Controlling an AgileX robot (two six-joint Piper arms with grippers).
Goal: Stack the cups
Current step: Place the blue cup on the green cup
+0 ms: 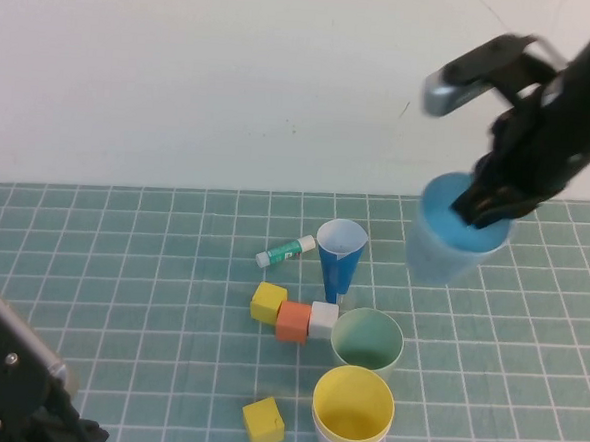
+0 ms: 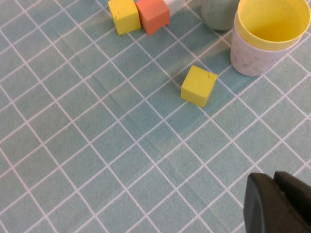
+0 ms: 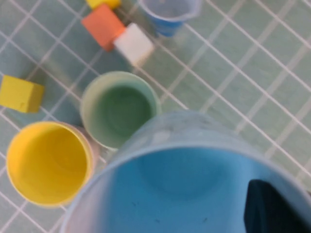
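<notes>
My right gripper [image 1: 486,208] is shut on the rim of the light blue cup [image 1: 452,239], which hangs tilted above the mat at the right. One dark finger [image 3: 272,208] shows inside the light blue cup [image 3: 184,184]. Near the front, the yellow cup [image 1: 353,407] sits nested in a pale pinkish cup [image 2: 252,58]. Just behind it the pale green cup [image 1: 368,341] stands upright and empty. My left gripper [image 2: 274,204] is shut with nothing in it, high over the mat at the near left, apart from the cups.
A narrow dark blue cone cup [image 1: 340,254] stands behind the green cup, with a glue stick [image 1: 285,250] to its left. Yellow [image 1: 268,303], orange [image 1: 293,321] and white [image 1: 323,320] cubes lie in a row. Another yellow cube [image 1: 263,422] lies left of the yellow cup.
</notes>
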